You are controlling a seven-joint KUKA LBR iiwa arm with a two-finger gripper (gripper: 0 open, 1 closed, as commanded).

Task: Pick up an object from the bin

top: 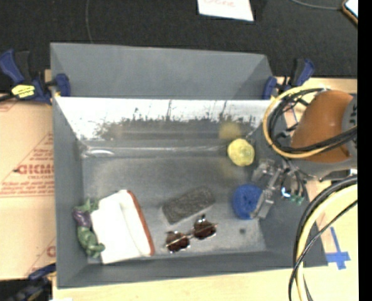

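Gripper (266, 196) at grey bin (173, 108) right side, just beside a blue lump (243, 200), yellow ball (240, 151) farther back, cannot tell whether open or closed

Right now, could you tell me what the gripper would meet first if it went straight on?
Probably the blue lumpy thing by the right wall of the bin, just beside the gripper; depth is unclear from above, so it might just miss.

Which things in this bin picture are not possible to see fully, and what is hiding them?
1. Camera view: the blue lumpy thing at the bin's right is partly covered by the pincer, and its kind is unclear.
2. Camera view: the green and purple toy at the lower left is too small to name, and its right side meets the white box.
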